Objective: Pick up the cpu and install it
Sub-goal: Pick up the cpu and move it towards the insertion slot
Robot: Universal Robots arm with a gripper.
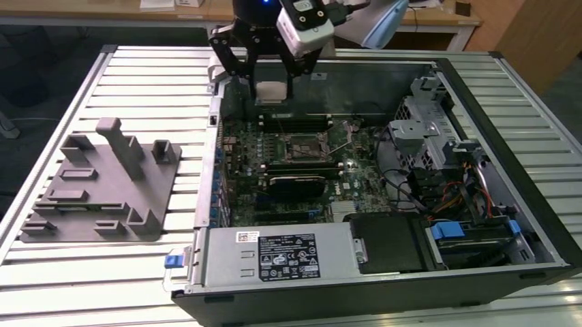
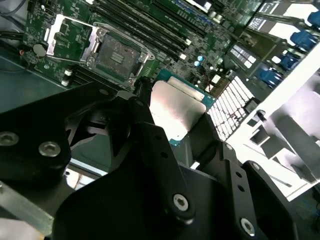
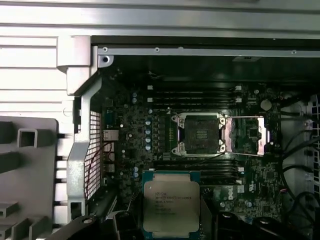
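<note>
One open case lies on the slatted table. It holds a green board, a drive cage, loose cables and a grey power supply. The socket sits in the middle of the board with its metal frame swung back. The gripper hangs above the case on the far side of the socket, its jaws pinching the cpu by two opposite edges, metal top up. The cpu is clear of the socket; in the first wrist view, memory slots lie between them. Lines of print mark the cpu's top. The power supply carries a black label and a white sticker. A grey tray rests outside the case, well away from the socket.
</note>
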